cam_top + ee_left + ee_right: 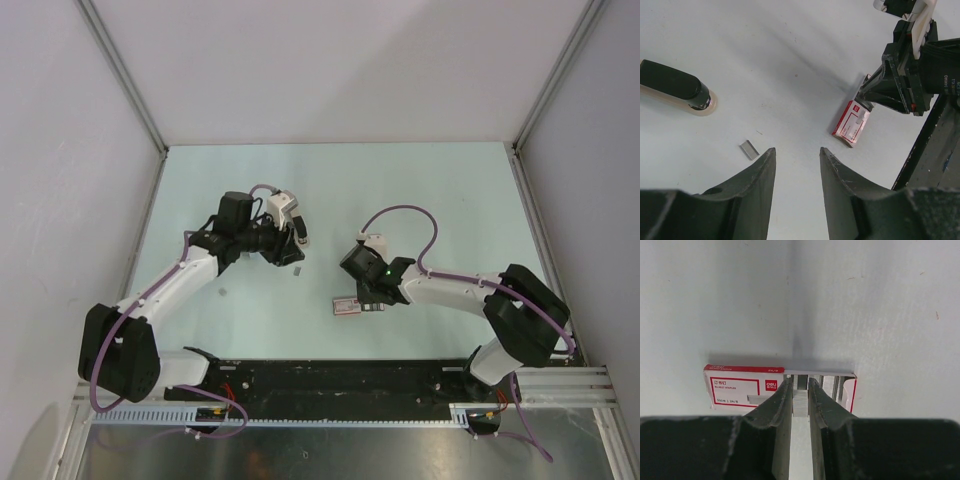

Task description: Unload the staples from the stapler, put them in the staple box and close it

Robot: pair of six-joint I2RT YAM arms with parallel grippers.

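The stapler [675, 87], dark on a pale base, lies on the table at the far left of the left wrist view. A short grey strip of staples [749, 149] lies loose just left of my left gripper [797, 149], which is open and empty above the table. That strip also shows in the top view [298, 270] below the left gripper [296, 256]. My right gripper [800, 382] is shut on another grey strip of staples [800, 402] at the open end of the red-and-white box [737, 386]. In the top view, the right gripper [368, 298] is beside the box.
The red-and-white box [347, 306] lies near the table's middle and shows in the left wrist view [852, 123] with the right arm over it. More staple strips [830, 385] fill its open end. The black base rail [330, 378] runs along the near edge.
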